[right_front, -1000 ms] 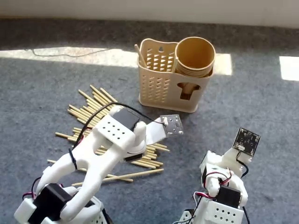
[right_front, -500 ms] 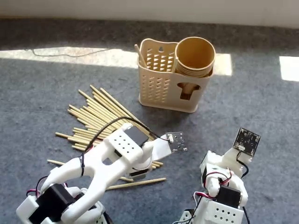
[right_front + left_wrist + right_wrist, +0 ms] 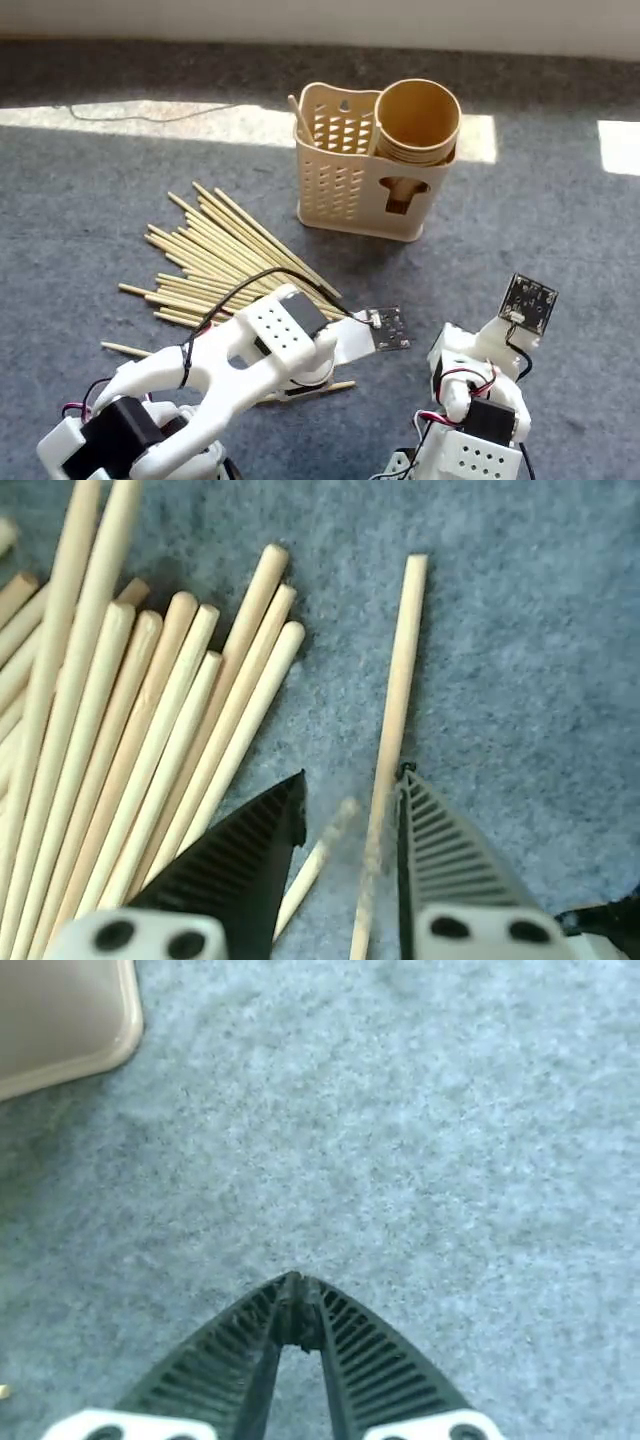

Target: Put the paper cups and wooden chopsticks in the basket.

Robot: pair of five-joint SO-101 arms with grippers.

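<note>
A cream plastic basket stands at the back with stacked paper cups and one chopstick inside. Several wooden chopsticks lie fanned out on the grey carpet. My left arm hangs low over the near end of that pile. In the left wrist view my left gripper is open, and a lone chopstick runs between its fingers, close to the grey finger. A second stick end lies there too. My right gripper is shut on nothing, above bare carpet.
The right arm is folded at the front right. A corner of the basket is in the right wrist view. One stray chopstick lies left of the left arm. Open carpet spreads right of the basket.
My left arm has drawn back toward the front, from the middle of the pile to its near end and the lone chopstick. The right arm has not moved.
</note>
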